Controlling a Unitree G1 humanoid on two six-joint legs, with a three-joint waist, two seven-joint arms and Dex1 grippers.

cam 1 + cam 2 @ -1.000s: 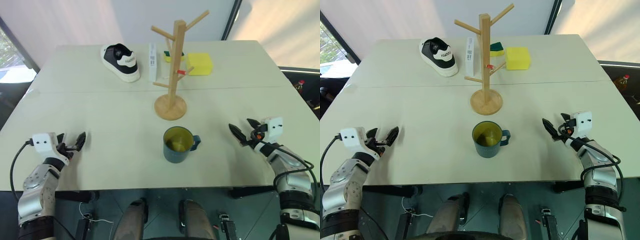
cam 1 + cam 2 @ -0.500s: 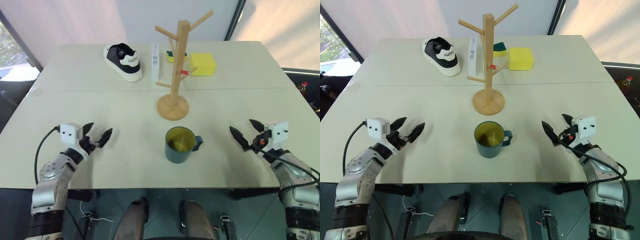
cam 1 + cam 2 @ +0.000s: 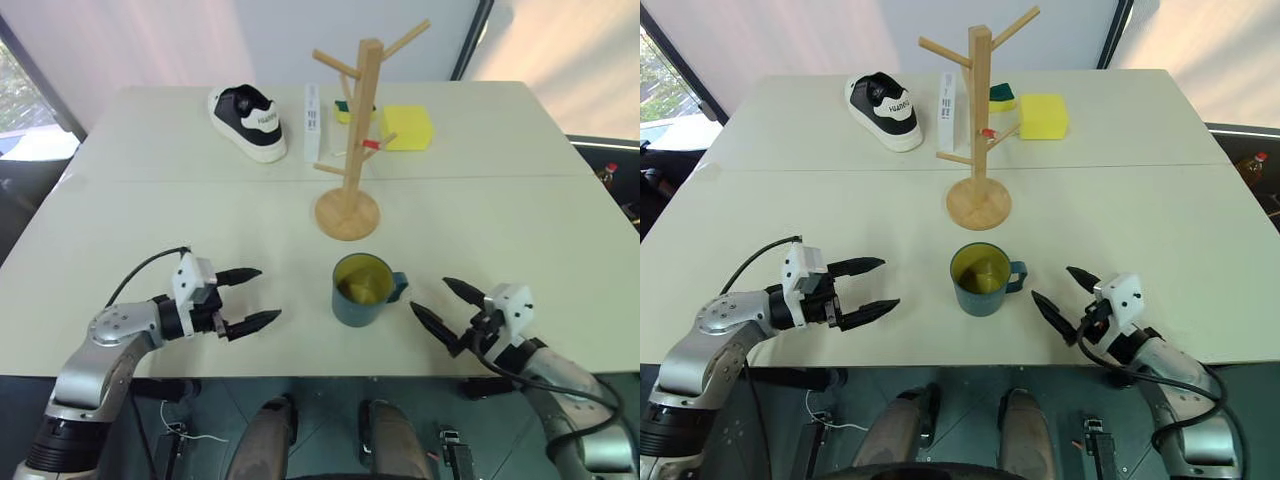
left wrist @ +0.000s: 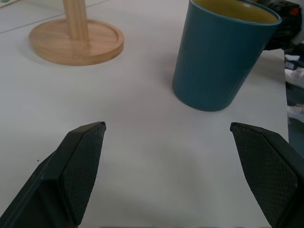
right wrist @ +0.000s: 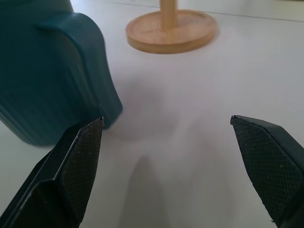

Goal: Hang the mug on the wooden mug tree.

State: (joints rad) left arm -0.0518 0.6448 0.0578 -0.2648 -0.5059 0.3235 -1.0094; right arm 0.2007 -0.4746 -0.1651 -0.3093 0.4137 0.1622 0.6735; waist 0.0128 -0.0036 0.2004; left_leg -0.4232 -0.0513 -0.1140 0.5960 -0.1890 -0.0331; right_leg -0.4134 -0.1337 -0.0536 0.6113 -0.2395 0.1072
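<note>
Right eye view puts both arms low at the near edge of the table [image 3: 1200, 250], one on either side of the mug [image 3: 980, 281]. The left gripper [image 3: 872, 289] points across toward the mug with its two black fingers spread wide and nothing between them; it is near the mug but clearly apart from it. The right gripper [image 3: 1067, 295] is likewise wide open and empty, angled in from the other side, just beside the mug's handle [image 3: 1015, 276], which sticks out toward it. From the right wrist view the teal wall and handle sit close off one fingertip, not yet between the pads.

The mug stands upright on the table, yellow-green inside showing, with nothing holding it. Just beyond it is the wooden mug tree [image 3: 979, 110], its round base [image 3: 978, 203] near the mug but not touching. Further back lie a black and white shoe [image 3: 883, 111], a yellow sponge [image 3: 1044, 116] and a white upright card [image 3: 947, 111], all well clear.

By my reckoning this is the approach, with the grasp not yet made. Next, the right gripper needs to close on the mug's handle, then the mug must be lifted high enough to slip that loop over one of the upward-slanting pegs without knocking the stand.
</note>
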